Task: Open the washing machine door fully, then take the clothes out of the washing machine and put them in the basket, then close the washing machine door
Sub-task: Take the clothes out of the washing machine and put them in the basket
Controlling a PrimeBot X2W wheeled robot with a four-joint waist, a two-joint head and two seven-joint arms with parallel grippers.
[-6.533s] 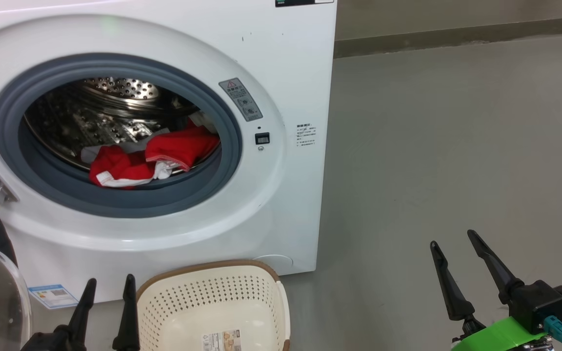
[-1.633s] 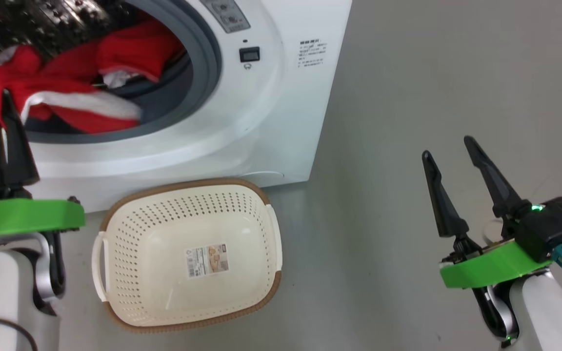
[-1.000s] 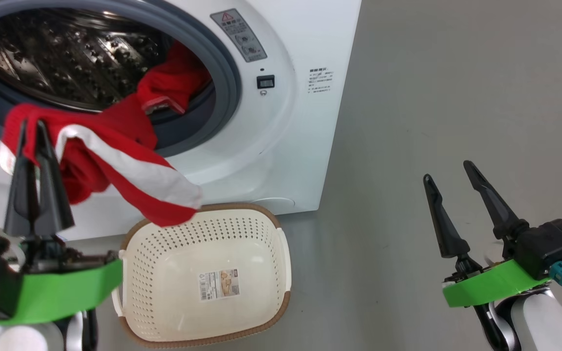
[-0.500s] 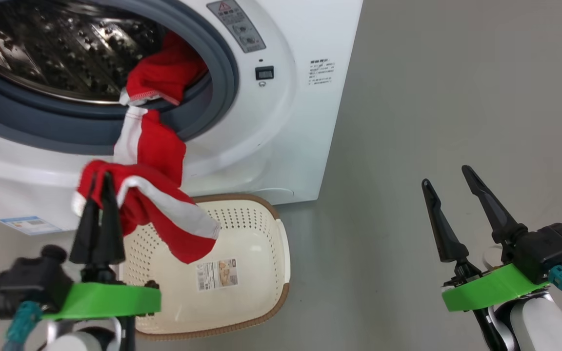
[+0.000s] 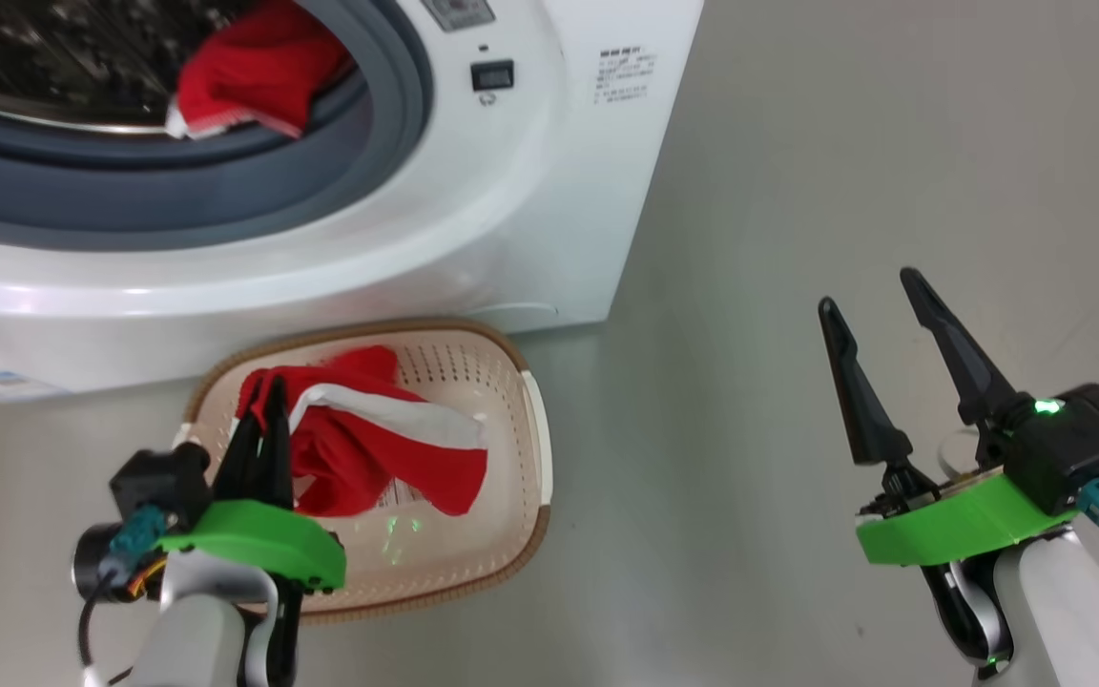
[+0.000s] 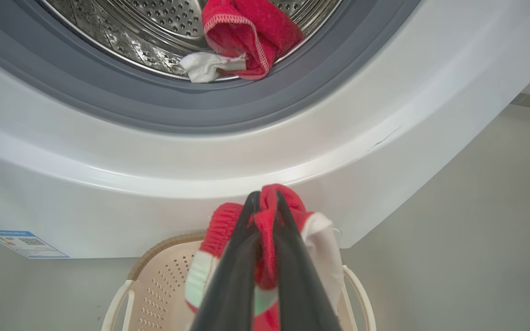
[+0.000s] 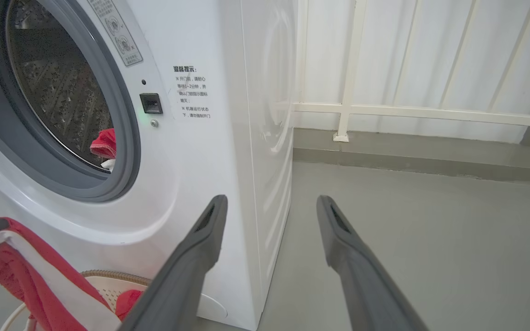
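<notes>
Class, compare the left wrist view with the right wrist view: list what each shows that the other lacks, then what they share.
Left wrist view: the blue label low on the washing machine. Right wrist view: the open right gripper, a white railing, the printed notice beside the door opening. Shared: the washing machine, the red garment in the drum, the basket, and the red-and-white garment pinched in the shut left gripper.

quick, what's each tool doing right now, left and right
Left tool: closed on a red garment with white trim, over the basket.
Right tool: open, holding nothing.
</notes>
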